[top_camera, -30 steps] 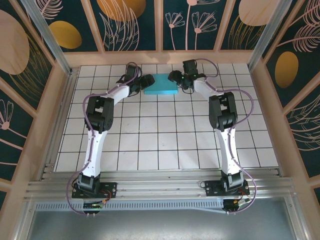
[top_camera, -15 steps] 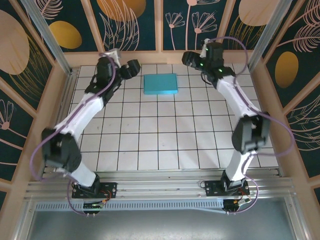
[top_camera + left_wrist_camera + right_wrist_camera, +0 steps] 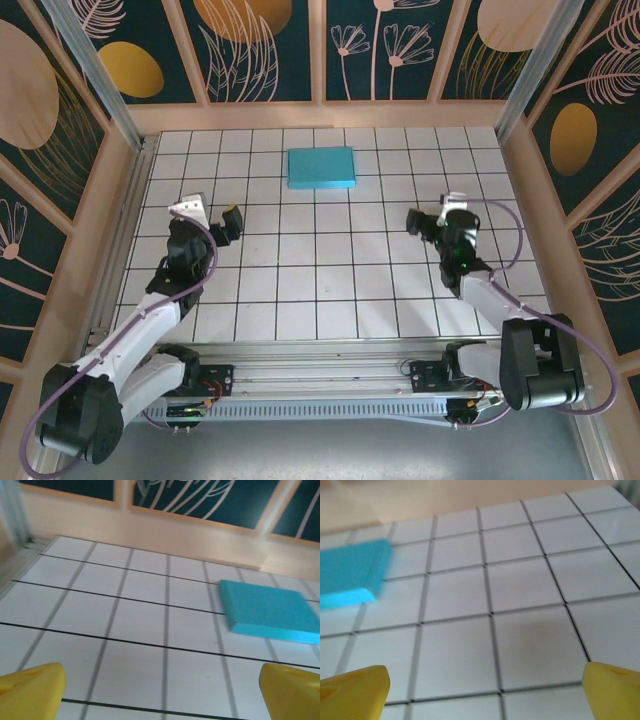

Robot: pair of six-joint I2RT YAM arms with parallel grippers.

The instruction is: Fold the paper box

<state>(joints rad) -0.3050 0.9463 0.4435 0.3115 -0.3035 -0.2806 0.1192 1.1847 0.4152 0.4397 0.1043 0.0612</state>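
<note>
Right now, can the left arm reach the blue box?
Probably yes: the left gripper is open, and just bare tiles lie between it and the paper box.

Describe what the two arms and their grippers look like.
The left arm and right arm have white links, black joints and lilac cables looping alongside. The left gripper and right gripper are black, with yellow fingertips in the wrist views.

Nothing legible shows anywhere: the turquoise paper box (image 3: 321,168) has a plain face, the tiled tabletop (image 3: 330,270) around it carries only dark grid lines, and the wall panels (image 3: 260,50) behind the box bear just leaf and flower drawings.
</note>
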